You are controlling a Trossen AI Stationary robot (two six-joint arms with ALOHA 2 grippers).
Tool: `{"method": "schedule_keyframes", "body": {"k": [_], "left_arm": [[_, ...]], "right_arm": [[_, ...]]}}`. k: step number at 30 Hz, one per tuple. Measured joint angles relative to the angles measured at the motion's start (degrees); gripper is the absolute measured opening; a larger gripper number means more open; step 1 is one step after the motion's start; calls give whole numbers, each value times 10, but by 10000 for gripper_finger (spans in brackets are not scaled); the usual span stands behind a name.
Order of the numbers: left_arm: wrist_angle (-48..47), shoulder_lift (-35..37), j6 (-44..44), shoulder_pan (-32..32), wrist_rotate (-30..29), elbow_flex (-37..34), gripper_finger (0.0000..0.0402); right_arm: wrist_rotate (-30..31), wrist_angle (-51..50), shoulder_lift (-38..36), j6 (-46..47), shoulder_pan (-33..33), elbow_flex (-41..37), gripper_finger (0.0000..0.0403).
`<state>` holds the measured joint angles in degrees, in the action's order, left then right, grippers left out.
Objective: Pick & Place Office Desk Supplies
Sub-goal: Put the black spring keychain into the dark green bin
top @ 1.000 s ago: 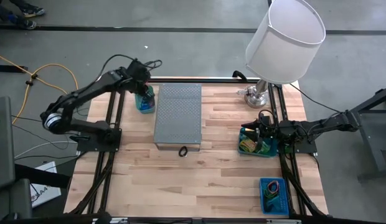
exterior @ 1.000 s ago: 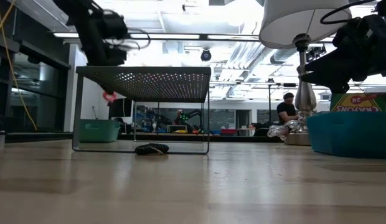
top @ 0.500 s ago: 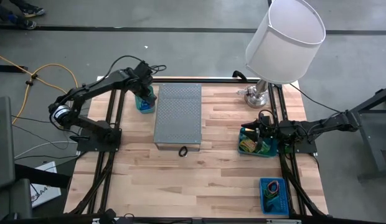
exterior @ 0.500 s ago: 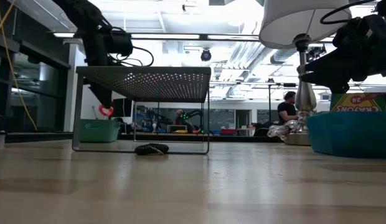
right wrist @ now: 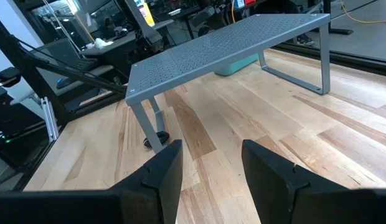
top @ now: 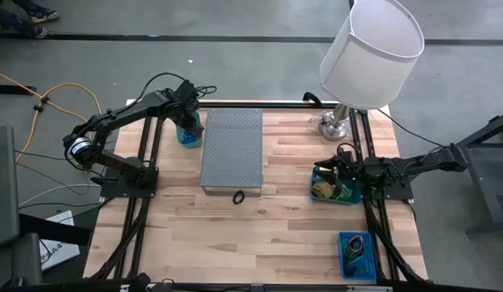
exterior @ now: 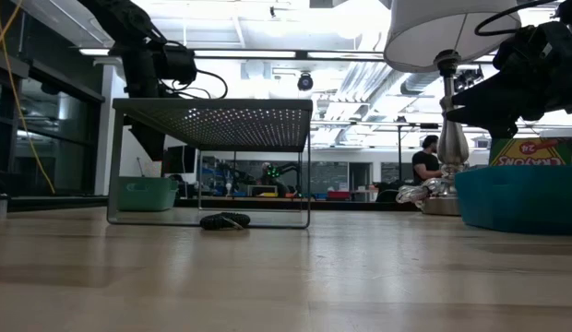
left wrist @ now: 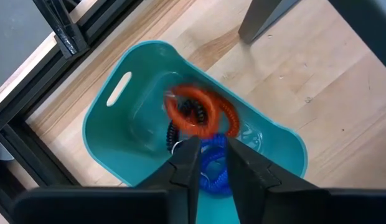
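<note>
Hovering over the teal bin (left wrist: 112,134) at the bench's (top: 292,235) far left corner, the left hand (left wrist: 208,165) has its fingers slightly apart with nothing between them. A red coiled band (left wrist: 202,112) shows blurred just beyond the fingertips, above a dark band (left wrist: 174,134) and a blue one (left wrist: 211,171) lying inside the bin. Right hand (right wrist: 208,168) sits over the teal tray (top: 337,188) at the right edge, fingers apart, empty. One dark rubber band (top: 238,197) lies on the bench just at the near edge of the grey perforated stand (top: 231,150). Another blue tray (top: 357,253) of supplies sits near the front right corner.
</note>
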<state>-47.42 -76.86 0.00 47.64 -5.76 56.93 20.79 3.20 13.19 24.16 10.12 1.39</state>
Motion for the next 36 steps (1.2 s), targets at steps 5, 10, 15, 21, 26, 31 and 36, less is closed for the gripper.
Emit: {"method": "schedule_keyframes", "body": {"k": [5,10,15,21,26,31,36], "left_arm": [[0,0,0,0,0,0,73],[-1,0,0,0,-1,0,74],[0,6,1,5,-1,0,74],[3,59,7,11,-2,6,74],[3,107,7,-9,-1,7,74],[3,133,6,-46,-1,7,74],[3,140,1,-110,6,7,74]], "right_arm": [[0,0,0,0,0,0,153],[0,0,0,0,0,0,153],[0,0,0,0,0,0,153],[0,0,0,0,0,0,153],[0,0,0,0,0,0,153],[0,0,0,0,0,0,153],[0,0,0,0,0,0,153]]}}
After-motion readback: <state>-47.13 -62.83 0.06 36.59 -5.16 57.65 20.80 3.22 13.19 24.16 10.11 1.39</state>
